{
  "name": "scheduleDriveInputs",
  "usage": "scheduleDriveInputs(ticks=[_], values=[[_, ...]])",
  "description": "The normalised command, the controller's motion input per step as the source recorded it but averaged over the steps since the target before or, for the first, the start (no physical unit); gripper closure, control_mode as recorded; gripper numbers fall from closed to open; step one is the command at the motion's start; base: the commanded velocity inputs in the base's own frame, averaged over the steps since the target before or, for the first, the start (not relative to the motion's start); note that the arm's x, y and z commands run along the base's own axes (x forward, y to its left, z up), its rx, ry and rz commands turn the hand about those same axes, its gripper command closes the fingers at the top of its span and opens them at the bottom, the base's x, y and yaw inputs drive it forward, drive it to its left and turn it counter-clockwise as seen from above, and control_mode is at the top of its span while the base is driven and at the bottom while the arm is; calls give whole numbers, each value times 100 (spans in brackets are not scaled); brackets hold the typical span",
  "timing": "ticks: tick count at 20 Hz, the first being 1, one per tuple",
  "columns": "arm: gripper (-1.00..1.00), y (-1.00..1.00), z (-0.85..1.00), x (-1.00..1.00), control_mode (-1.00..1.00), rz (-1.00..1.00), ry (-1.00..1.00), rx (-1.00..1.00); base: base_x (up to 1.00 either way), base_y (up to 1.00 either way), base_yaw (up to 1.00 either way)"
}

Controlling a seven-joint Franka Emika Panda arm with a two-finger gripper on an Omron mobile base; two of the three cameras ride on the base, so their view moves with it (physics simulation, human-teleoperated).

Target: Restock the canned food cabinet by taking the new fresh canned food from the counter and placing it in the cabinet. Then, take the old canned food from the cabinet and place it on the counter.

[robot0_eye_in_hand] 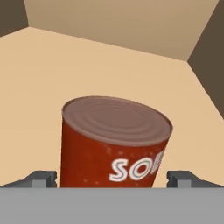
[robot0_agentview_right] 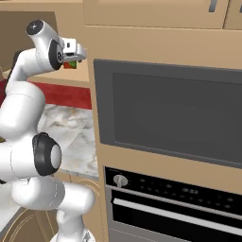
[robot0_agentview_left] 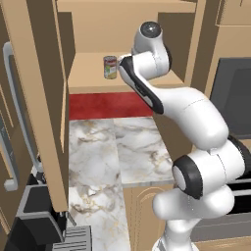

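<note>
1. Gripper (robot0_eye_in_hand: 112, 179) spread wide, grasping nothing; fingertips flank the old canned food (robot0_eye_in_hand: 114, 142), upright on the cabinet (robot0_eye_in_hand: 52, 83) shelf.
2. Risk: closing off-centre could tip the can.
3. Old canned food (robot0_agentview_left: 110, 67) stands mid-shelf; swinging elbow may knock it.

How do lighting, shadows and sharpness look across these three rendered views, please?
Hand view: flat, even light; dark red can crisp, its white lettering slightly soft, no cast shadow on the tan cabinet shelf. Left base view: sharp, marble counter without glare. Right base view: the cabinet's far left recess darkly shaded.
</note>
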Motion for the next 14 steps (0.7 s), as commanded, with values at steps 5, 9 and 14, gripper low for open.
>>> scheduleDriveInputs(ticks=[5, 9, 14], values=[[100, 0, -6, -3, -100, 0, 0, 0, 0, 0, 0], [100, 0, 0, 0, -100, 0, 1, 0, 0, 0, 0], [100, -1, 0, -63, -100, 0, -11, 1, 0, 0, 0]])
